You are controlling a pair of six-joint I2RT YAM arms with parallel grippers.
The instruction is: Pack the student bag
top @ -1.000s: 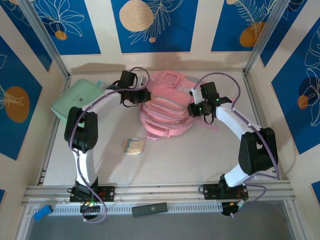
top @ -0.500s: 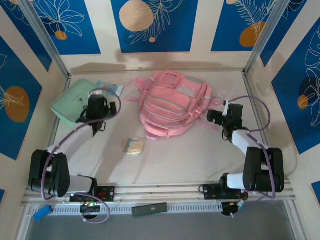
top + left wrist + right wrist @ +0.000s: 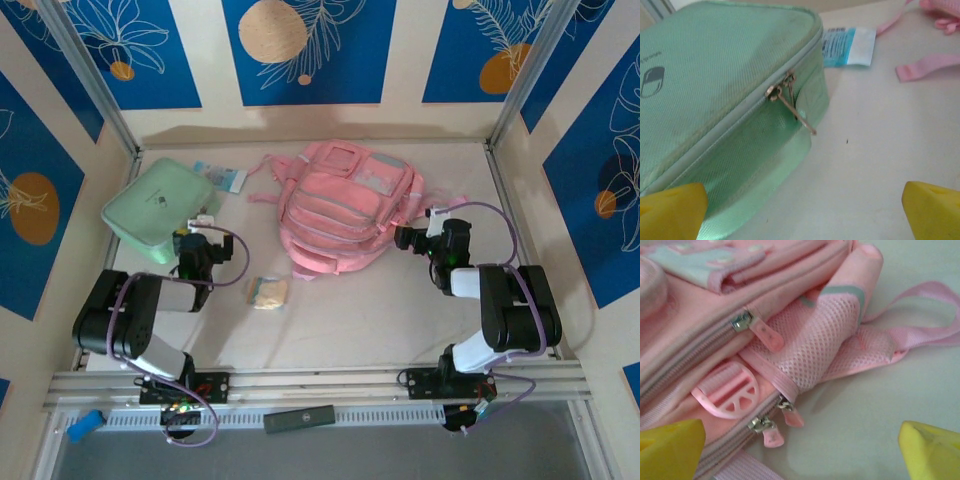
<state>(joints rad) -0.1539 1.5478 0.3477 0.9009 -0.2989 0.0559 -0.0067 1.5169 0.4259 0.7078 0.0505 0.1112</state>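
Observation:
The student bag, a large pink backpack, lies flat at the back middle of the table. My right gripper stands open just off its right side. In the right wrist view the bag's mesh side pocket and pink zip pulls lie ahead, and the gripper has bare table between its yellow fingertips. My left gripper is open at the near corner of a mint green case. In the left wrist view this gripper holds nothing, facing the case's zip.
A blue and white packet lies behind the case, also in the left wrist view. A small tan packet sits on the table in front of the bag. A loose pink strap trails left of the bag. Metal rails edge the table.
Both arms have drawn back from the bag and folded low toward their bases. Both grippers went from nearly shut to open, and the bag now lies spread flat.

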